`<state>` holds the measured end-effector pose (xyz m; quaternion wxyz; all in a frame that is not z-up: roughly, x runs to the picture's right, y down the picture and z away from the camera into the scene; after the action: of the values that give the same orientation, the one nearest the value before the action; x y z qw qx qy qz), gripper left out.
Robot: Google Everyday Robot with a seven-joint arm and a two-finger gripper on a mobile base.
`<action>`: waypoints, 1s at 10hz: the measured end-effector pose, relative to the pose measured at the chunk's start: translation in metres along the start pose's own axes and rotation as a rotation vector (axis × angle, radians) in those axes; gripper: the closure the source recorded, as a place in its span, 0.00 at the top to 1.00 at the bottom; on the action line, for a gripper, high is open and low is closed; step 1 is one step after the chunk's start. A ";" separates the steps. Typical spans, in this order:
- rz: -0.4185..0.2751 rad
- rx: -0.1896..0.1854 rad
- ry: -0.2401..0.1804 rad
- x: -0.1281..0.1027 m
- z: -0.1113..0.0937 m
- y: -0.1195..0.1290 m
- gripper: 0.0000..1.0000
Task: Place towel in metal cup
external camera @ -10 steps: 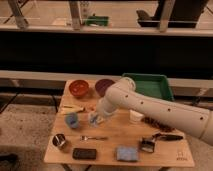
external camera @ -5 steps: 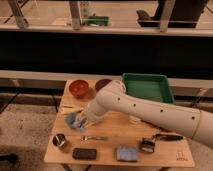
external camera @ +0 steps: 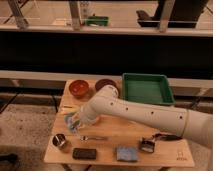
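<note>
A blue cup stands on the left part of the wooden table (external camera: 115, 131). The metal cup (external camera: 61, 141) stands upright near the table's front left corner, just in front of and below the blue cup. My white arm reaches in from the right across the table. My gripper (external camera: 78, 120) is at the end of it, closed on the towel and holding it above the table. The arm hides most of the gripper.
A green tray (external camera: 146, 88) sits at the back right. A red bowl (external camera: 79, 88) and a dark bowl (external camera: 104, 84) stand at the back. A spoon (external camera: 93, 137), a black block (external camera: 83, 153), a blue sponge (external camera: 126, 153) and a black-handled tool (external camera: 156, 141) lie along the front.
My arm has swung left. The gripper has moved from near the table's middle to over the table's left part. The towel has moved with the gripper; the cups have not visibly moved.
</note>
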<state>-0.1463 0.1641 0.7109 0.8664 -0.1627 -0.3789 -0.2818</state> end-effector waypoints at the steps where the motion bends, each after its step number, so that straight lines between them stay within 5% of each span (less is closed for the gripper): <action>1: -0.022 -0.006 -0.010 -0.011 0.000 -0.002 0.00; 6: -0.071 -0.031 -0.061 -0.051 0.000 0.005 0.00; 10: -0.098 -0.056 -0.111 -0.077 0.023 0.001 0.00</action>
<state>-0.2016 0.2045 0.6683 0.8243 -0.1835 -0.4257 -0.3251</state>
